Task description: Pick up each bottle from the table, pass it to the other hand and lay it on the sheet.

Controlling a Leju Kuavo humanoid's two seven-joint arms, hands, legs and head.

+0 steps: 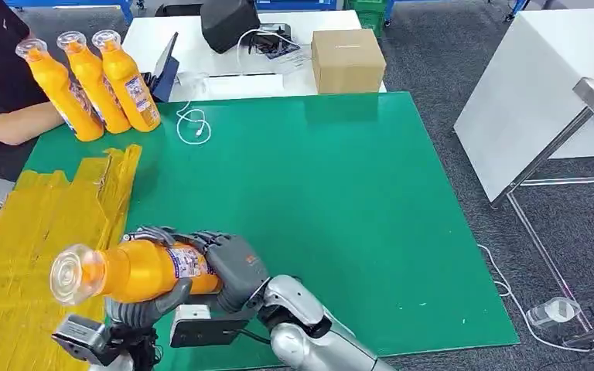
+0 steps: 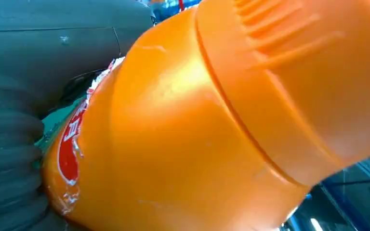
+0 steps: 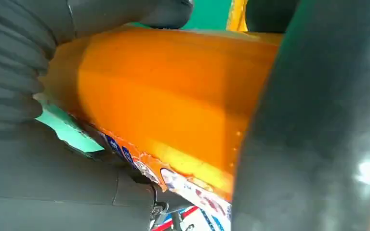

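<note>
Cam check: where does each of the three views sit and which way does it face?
Head view: high on the body, looking forward and down at the green table; right hand and left hand both grip a bottle beside the yellow sheet.
Left wrist view: behind the left hand, close on the bottle's neck and cap.
Right wrist view: behind the right hand, close on the bottle's body.
Shared: all three show the held bottle.
</note>
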